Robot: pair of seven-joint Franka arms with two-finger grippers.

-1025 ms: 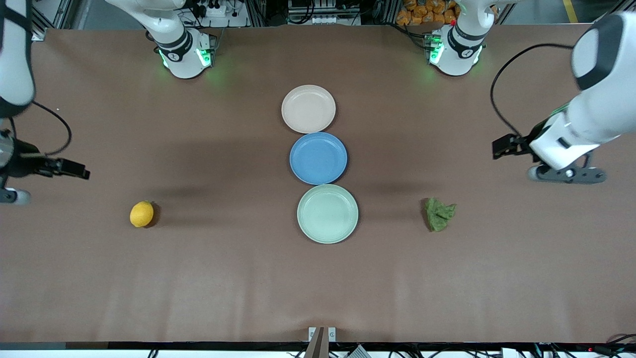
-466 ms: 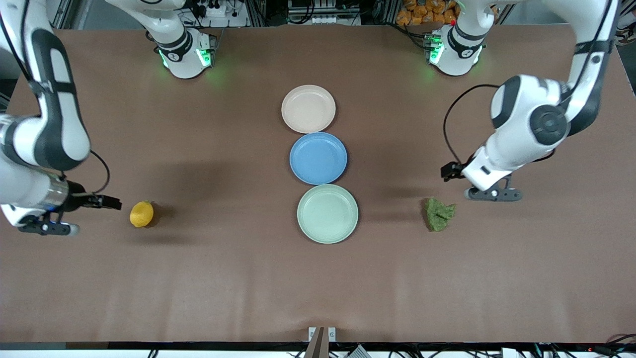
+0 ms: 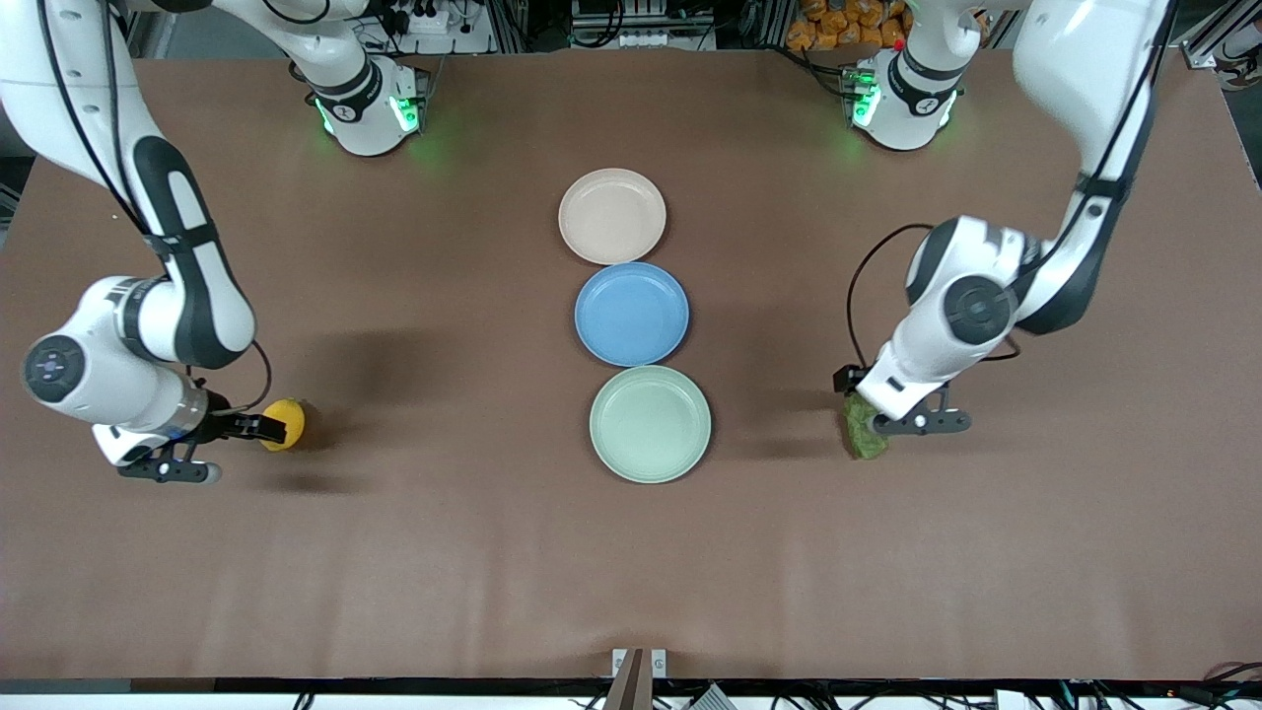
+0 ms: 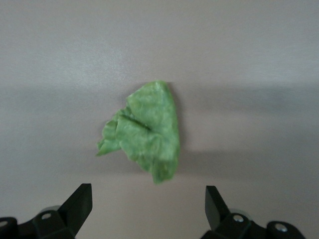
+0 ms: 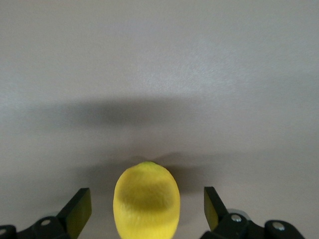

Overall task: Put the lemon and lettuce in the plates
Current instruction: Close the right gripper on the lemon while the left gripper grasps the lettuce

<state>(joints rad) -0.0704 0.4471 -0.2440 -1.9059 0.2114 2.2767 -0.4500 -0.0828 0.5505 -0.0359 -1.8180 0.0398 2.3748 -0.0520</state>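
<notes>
We see the right claw (image 3: 258,428) low over the tabletop (image 3: 444,552) at the right arm's end, its fingers (image 5: 79,209) spread wide with the lemon (image 3: 286,422) sitting between them; in the right wrist view the lemon (image 5: 146,199) lies midway between the two dark fingertips with a clear gap on each side, so this claw holds nothing. The left claw (image 3: 860,412) hangs over the lettuce (image 3: 868,439) toward the left arm's end of the tabletop, and from the front camera the wrist hides part of the leaf. In the left wrist view the fingers (image 4: 79,204) of the left claw (image 4: 148,204) are likewise wide apart, and the lettuce (image 4: 144,130) lies flat on the tabletop just ahead of the fingertips, not between them and not touched by either one; this claw too grips nothing. Between the two claws, three plates stand in a row down the middle of the tabletop, each just beside the next: the beige-pink plate (image 3: 611,216) nearest the robots' bases, the blue plate (image 3: 631,314) in the middle, and the mint green plate (image 3: 650,423) nearest the front camera, roughly level with both claws. All three plates are bare, and each is well apart from the lemon and the lettuce.
</notes>
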